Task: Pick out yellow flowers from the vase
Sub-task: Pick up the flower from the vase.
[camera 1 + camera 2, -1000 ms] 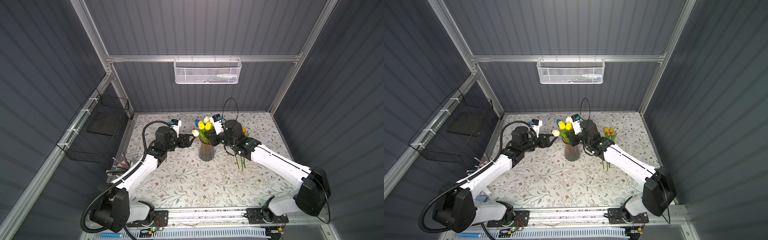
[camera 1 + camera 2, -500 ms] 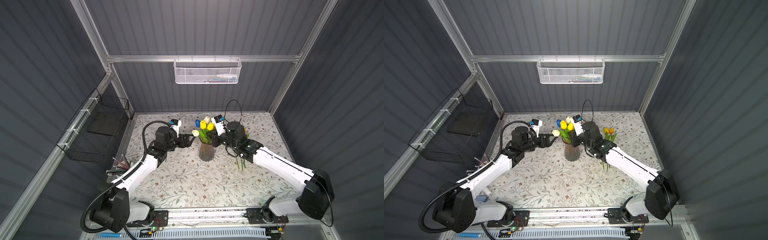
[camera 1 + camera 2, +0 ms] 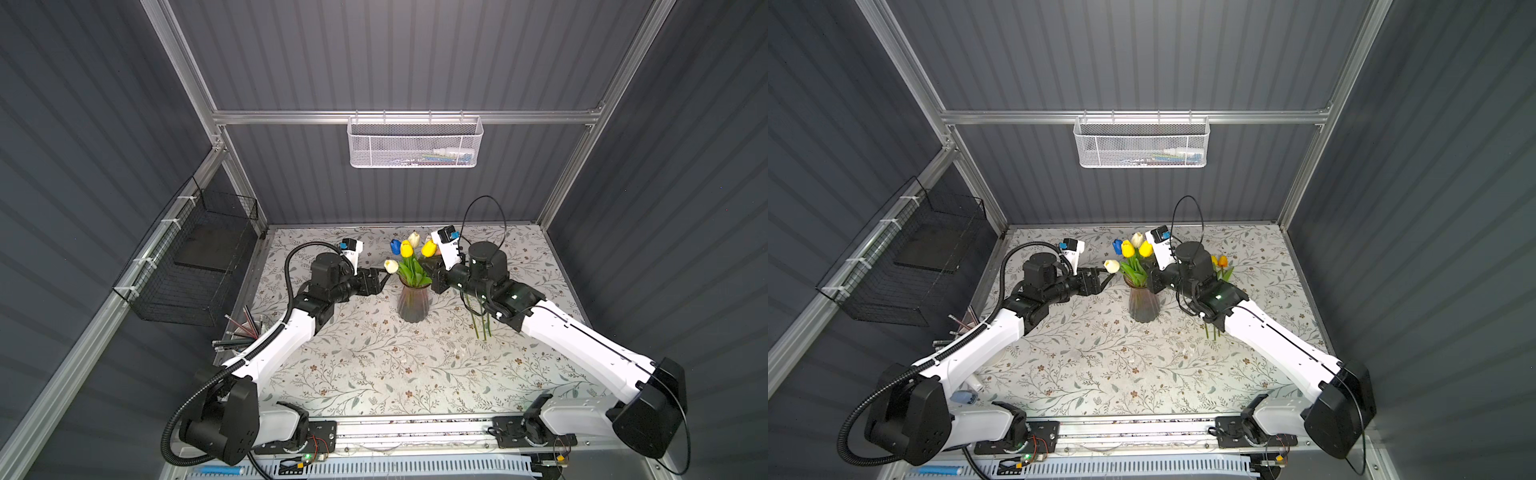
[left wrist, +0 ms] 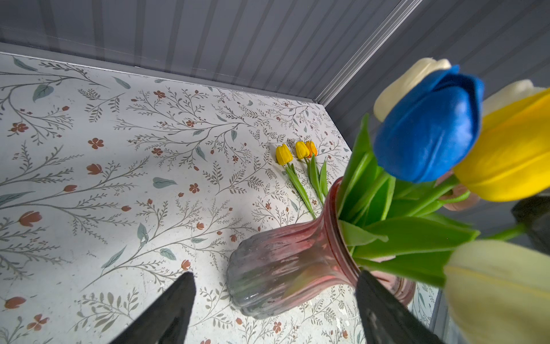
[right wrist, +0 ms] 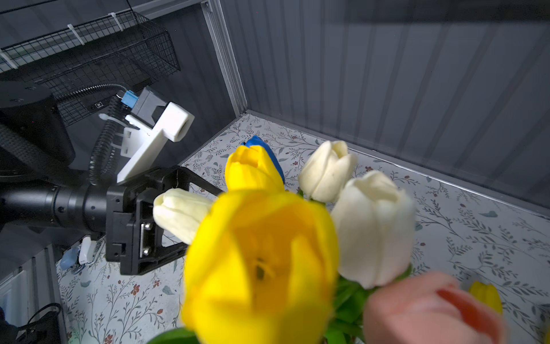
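Observation:
The ribbed smoky vase (image 3: 413, 305) (image 3: 1144, 305) stands mid-table with white, blue, pink and two yellow flowers (image 3: 406, 248) (image 3: 429, 248) in it. My right gripper (image 3: 426, 269) (image 3: 1151, 274) is in the bouquet under the right-hand yellow flower (image 5: 259, 262). It is shut on that flower's stem, and the head hides its fingers in the right wrist view. My left gripper (image 3: 380, 279) (image 4: 274, 277) is open, its fingers (image 4: 166, 312) to the left of the vase (image 4: 285, 268) without touching it. Two more yellow flowers (image 4: 302, 149) (image 3: 1219, 262) and an orange one lie on the table right of the vase.
A black wire basket (image 3: 195, 266) hangs on the left wall and a white mesh basket (image 3: 415, 141) on the back rail. A cup of pencils (image 3: 245, 332) stands at the table's left edge. The right forearm (image 3: 582, 340) crosses over the stems (image 3: 482, 322) of the laid-out flowers.
My right gripper has closed and drawn back to the right. The right-hand yellow flower's head has shifted right with it. The left arm has not moved.

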### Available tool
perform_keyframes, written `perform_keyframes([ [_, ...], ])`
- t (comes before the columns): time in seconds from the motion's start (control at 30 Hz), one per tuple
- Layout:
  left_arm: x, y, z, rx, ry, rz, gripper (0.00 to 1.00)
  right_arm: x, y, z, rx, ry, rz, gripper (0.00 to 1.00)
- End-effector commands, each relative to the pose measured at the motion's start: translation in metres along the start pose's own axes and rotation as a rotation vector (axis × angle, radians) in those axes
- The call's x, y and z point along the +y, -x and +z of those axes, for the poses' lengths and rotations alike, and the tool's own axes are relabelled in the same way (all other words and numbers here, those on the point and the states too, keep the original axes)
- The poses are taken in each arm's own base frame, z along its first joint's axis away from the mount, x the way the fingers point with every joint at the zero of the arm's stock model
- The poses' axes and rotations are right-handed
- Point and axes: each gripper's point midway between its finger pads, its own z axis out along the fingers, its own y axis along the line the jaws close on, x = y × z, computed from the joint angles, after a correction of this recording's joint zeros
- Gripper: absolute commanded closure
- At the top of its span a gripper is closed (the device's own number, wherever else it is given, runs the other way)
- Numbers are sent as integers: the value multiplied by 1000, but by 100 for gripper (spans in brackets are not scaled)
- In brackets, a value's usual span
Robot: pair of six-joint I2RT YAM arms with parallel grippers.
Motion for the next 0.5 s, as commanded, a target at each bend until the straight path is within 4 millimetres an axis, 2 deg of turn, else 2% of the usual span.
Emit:
perform_keyframes([
  [0.0, -3, 2, -2, 0, -1, 12, 14, 9, 31, -20, -68, 27, -33, 91],
  [0.23, 1, -2, -5, 7, 24, 17, 14, 24, 61, -47, -123, 71, -37, 92],
  [0.47, 14, -9, -12, 19, 103, 34, 14, 39, 92, -81, -167, 118, -40, 91],
])
